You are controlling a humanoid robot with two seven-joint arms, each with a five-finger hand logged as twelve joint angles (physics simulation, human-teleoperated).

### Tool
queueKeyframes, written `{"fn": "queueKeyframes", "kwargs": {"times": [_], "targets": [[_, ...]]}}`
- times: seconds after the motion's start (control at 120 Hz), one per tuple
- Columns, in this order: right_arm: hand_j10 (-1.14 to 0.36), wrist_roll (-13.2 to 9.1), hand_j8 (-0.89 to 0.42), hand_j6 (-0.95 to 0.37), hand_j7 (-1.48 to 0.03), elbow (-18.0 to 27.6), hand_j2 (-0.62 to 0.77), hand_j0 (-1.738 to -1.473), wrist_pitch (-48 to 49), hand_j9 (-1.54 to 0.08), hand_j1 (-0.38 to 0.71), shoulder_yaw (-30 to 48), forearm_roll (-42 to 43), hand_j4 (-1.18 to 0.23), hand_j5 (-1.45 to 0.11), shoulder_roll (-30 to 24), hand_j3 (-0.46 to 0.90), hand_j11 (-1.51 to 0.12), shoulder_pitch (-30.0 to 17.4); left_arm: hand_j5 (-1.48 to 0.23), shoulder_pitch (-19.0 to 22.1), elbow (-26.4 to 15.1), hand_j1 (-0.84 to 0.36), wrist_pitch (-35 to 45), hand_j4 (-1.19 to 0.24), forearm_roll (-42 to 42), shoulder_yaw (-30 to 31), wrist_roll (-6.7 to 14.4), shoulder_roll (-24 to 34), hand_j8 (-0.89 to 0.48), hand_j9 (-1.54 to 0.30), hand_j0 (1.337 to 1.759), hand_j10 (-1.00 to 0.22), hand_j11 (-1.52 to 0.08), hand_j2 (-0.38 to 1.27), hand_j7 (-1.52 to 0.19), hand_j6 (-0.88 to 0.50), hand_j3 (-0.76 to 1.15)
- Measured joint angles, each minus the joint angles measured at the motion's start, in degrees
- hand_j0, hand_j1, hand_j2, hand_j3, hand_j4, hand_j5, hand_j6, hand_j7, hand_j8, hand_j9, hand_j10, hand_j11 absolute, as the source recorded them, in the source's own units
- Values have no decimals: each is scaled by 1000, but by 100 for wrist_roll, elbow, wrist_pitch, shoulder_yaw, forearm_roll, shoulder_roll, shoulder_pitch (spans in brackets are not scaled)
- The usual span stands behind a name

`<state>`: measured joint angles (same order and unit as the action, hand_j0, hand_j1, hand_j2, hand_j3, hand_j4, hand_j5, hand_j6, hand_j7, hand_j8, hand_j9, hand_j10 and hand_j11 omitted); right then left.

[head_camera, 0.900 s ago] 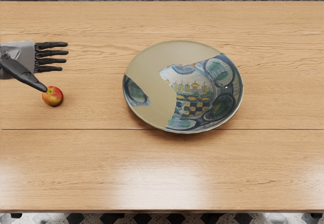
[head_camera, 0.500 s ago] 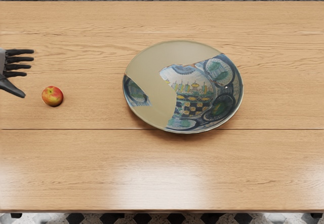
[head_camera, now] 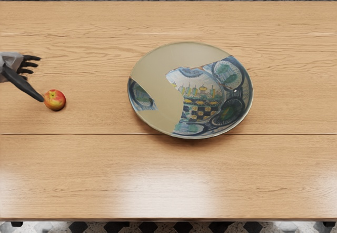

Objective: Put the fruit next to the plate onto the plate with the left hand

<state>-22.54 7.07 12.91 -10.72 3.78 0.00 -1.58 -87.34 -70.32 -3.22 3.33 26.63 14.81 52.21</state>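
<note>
None of the task is done, we judge: our left hand (head_camera: 17, 68), spread and empty, sits beside the small red-and-yellow apple (head_camera: 55, 99) on the wooden counter (head_camera: 168, 175). The painted ceramic plate (head_camera: 158, 67) lies far beyond, and grasping and carrying remain.

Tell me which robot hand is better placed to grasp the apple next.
Left. The left robot hand is open right beside the apple, thumb tip almost touching it. The right arm is out of view.

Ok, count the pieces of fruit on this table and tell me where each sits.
1. The apple lies on the wooden table near its left edge, well left of the plate, beside the thumb tip of the left hand. No spot here could hide another.
</note>
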Motion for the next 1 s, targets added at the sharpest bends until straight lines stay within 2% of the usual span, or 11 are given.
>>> {"fn": "queueKeyframes", "kwargs": {"times": [0.1, 0.192, 0.267, 0.375, 0.467, 0.517, 0.683, 1.0], "targets": [[0, 0, 0, 0, 0, 1, 0, -1658, 0, 0, -349, 0, 0, 0, 0, 0, 0, 0, 0, -52, -5, 27, 302, 489, -42, 49, 283, 9, -26, -42, -52, 1658, -41, -51, 8, -52, -42, 0], [0, 1, 0, 0, 0, 0, 0, -1658, 0, 0, -349, 0, 0, 0, 0, 0, 0, 0, 0, -67, 52, 32, 288, 718, -53, 437, 131, 110, -40, -54, -67, 1658, -53, -67, 11, -67, -54, 0], [0, 1, 0, 0, 0, 0, 0, -1658, 1, 0, -349, 0, 0, 0, 0, 0, 0, 0, 0, -76, 45, 34, 280, 936, -60, 565, 100, 182, -375, -60, -76, 1658, -60, -76, 12, -76, -60, 0], [0, 0, 0, 0, 0, -1, 0, -1658, 0, 0, -349, 0, 0, 0, 0, 0, 0, 0, 0, -97, -4, 12, 260, 1679, -76, 398, 451, 225, -1050, -77, -97, 1658, -76, -97, 15, -97, -77, 0], [0, 1, 0, 0, 0, 0, 0, -1658, 0, 0, -349, 0, 0, 0, 0, 0, 0, 0, 0, -155, -156, -96, 207, 2073, -121, 273, 735, 240, -1160, -121, -155, 1658, -121, -155, 24, -155, -121, 0], [0, 1, 0, 0, 0, 0, 0, -1658, 0, 0, -349, 0, 0, 0, 0, 0, 0, 0, 0, -178, -377, -242, 186, 2176, -138, 177, 916, 244, -1213, -139, -178, 1658, -138, -178, 28, -178, -139, 0], [0, 1, 0, 0, 0, -2, 0, -1658, -1, 0, -349, 0, 0, 0, 0, 0, 0, 0, 0, -223, -429, -633, 144, 2313, -173, 2, 1253, 249, -1529, -173, -223, 1658, -173, -223, 35, -223, -173, 0], [0, -1, 0, 0, 0, -1, 0, -1658, 1, 0, -349, 0, 0, 0, 0, 0, 0, 0, 0, -336, -365, -701, 39, 2787, -259, -39, 1387, 252, -1662, -260, -336, 1658, -259, -336, 52, -336, -260, 0]]}}
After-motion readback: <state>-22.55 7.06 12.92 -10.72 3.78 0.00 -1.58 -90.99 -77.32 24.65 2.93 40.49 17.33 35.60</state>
